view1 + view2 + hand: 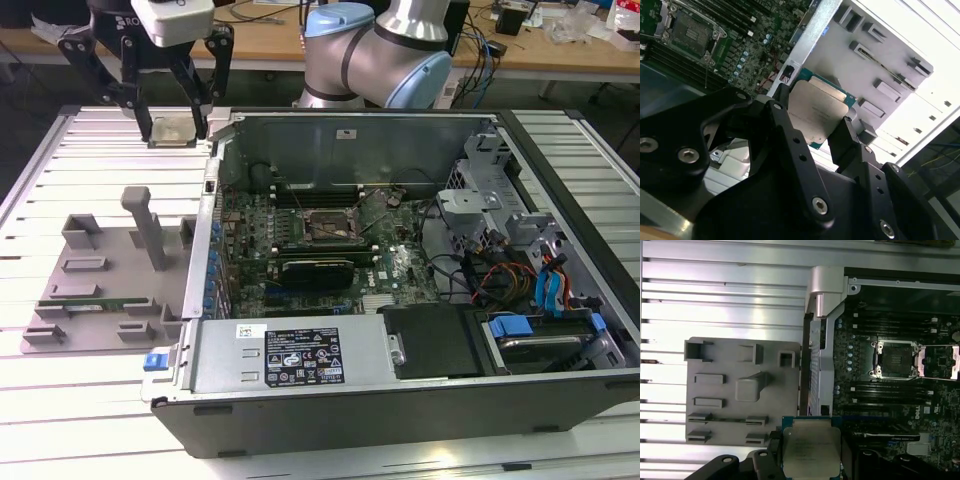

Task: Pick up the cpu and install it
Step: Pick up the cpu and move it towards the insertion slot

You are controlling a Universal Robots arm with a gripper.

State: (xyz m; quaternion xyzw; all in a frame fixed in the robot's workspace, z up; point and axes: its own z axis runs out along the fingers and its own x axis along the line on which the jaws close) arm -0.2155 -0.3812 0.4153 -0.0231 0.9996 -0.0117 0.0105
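Observation:
My gripper (172, 128) hangs high over the slatted table, at the exterior view's left of the open computer case (420, 410), near the case's back corner. Its two black fingers are shut on the cpu (171, 131), a flat square chip with a silvery top plate, held level by its opposite edges. Both wrist views show the cpu (817, 112) (810, 449) clamped between the fingers (784, 117). The empty motherboard socket (325, 228) (895, 359) (691, 31) lies inside the case, apart from the chip, with its frame swung open.
A grey parts fixture (100, 265) (720, 390) with an upright post (148, 225) lies on the table beside the case. Inside the case are cables (500, 280), a drive bay (530, 335) and a metal cover (300, 355). A desk with wires stands behind.

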